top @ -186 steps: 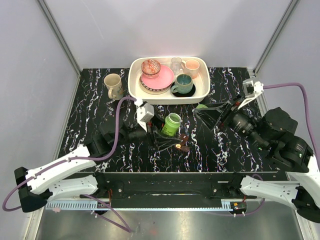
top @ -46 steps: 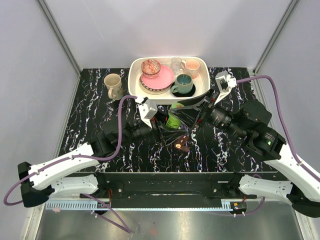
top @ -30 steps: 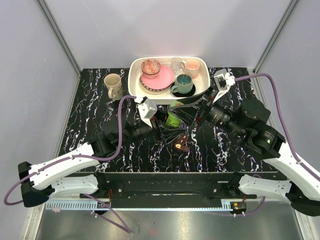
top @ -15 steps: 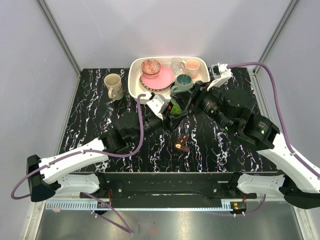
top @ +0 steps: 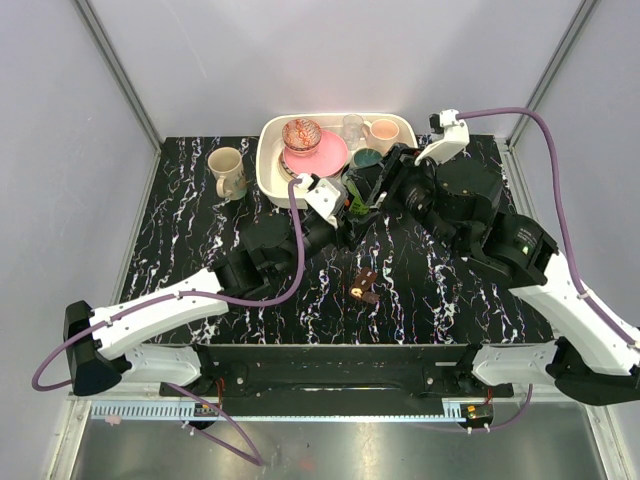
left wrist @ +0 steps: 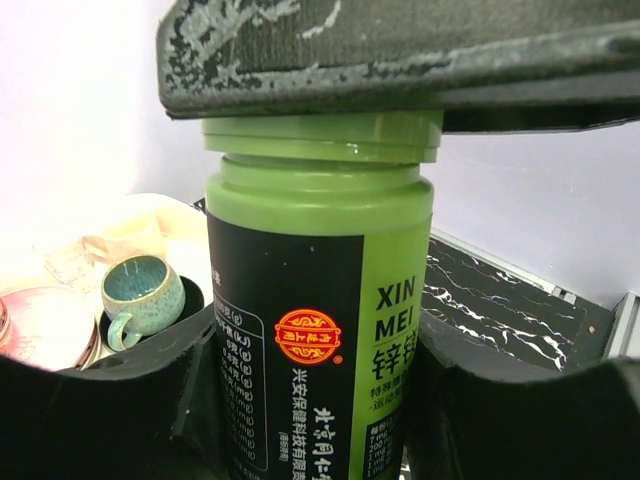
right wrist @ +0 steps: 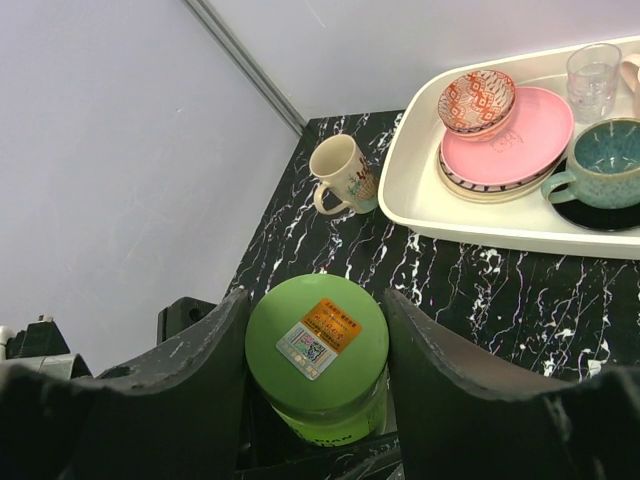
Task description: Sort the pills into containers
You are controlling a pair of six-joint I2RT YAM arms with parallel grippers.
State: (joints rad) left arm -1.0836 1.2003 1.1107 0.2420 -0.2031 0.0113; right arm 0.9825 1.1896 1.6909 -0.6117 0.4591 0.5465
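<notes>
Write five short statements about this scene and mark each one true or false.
1. The left gripper clasps the green bottle by its body. True.
2. The right gripper is open and empty. False: it is closed on the bottle's green lid.
3. The lid is off the bottle. False: it sits on the bottle's neck.
4. The brown pill case lies on the table, apart from both grippers. True.
5. The teal cup stands inside the white tray. True.
</notes>
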